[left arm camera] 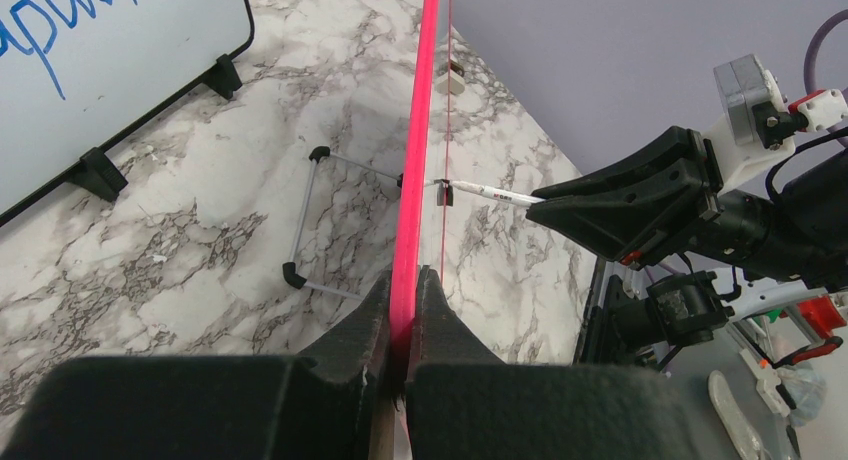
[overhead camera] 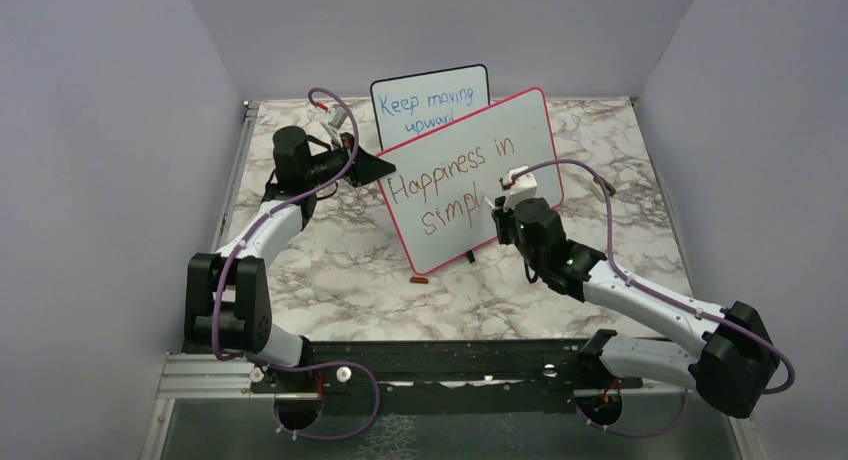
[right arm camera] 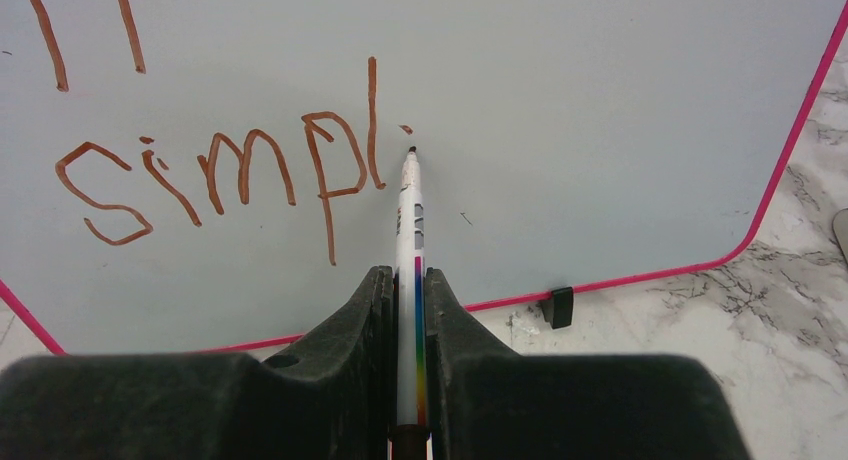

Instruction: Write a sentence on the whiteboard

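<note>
Large white rectangular whiteboard [overhead camera: 525, 130], pink-red frame, standing on the marble desk [overhead camera: 340, 270] toward its far edge, brownish-red handwritten sentence [overhead camera: 455, 175] "Happiness in simpl", left gripper [left arm camera: 403, 292] clamped on its left edge, right gripper [right arm camera: 405, 280] clamped on a white marker pen [right arm camera: 409, 210]

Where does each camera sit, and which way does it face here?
Top external: above and behind, looking down at the whiteboard; left arm and right arm show.
Left wrist: sights along the whiteboard's pink edge, which the left gripper clamps.
Right wrist: faces the sentence; the right gripper holds the marker.
Shared: both wrist views show the marker.
</note>
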Available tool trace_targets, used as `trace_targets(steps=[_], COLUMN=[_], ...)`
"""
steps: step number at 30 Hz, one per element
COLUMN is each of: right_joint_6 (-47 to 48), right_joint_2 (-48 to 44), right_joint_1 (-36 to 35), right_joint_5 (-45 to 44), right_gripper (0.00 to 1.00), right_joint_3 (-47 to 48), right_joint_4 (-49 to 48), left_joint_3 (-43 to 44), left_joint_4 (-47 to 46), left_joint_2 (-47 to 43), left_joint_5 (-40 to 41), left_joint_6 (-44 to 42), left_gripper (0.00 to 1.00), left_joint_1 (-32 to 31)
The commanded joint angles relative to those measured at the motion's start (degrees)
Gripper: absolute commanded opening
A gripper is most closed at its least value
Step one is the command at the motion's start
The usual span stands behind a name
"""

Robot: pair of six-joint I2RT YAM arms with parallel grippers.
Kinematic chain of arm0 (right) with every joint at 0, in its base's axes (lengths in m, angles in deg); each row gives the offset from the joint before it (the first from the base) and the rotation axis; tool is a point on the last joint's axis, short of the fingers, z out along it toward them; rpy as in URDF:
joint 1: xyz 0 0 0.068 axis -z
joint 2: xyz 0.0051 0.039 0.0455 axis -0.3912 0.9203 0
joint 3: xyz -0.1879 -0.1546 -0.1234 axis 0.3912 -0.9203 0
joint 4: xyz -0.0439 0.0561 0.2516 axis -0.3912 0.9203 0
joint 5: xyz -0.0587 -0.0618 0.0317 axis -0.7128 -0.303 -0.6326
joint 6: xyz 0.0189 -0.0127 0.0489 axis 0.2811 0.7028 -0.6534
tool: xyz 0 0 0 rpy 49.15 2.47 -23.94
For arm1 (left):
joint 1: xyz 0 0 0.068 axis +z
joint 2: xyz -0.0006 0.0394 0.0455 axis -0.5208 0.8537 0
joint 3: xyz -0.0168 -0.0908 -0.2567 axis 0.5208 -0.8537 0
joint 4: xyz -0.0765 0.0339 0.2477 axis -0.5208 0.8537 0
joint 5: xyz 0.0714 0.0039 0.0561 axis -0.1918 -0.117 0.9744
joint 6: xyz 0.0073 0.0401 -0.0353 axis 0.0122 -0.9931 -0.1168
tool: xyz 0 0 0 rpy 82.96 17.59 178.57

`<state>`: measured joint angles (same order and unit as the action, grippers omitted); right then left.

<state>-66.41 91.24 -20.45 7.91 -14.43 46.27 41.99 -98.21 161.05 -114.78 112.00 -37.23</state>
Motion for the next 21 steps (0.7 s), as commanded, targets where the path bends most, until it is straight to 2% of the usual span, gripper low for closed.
trace_targets(steps=[1,7,21], right_joint_6=[-0.31,-0.40,-5.38], right_joint_2=[0.88,1.49,0.15], right_joint_1=[0.19,0.24,0.23], right_joint_5=[-0.22,-0.14,1.17], right_gripper=[0.01,0.01,0.01], right_joint_3=[-0.09,-0.03,-0.88], right_joint_4=[-2.94,-2.28,7.94], left_joint_3=[-0.85,-0.85,-0.85], left_joint_4=[6.13,6.12,6.21], left_joint_2=[2.31,2.28,2.23], left_joint_5=[3.78,3.81,3.88], left_joint_6=[-5.29,-5.29,-5.29], left_gripper=[0.00,0.00,0.00], left_joint_1=[-0.58,-0.62,-0.70])
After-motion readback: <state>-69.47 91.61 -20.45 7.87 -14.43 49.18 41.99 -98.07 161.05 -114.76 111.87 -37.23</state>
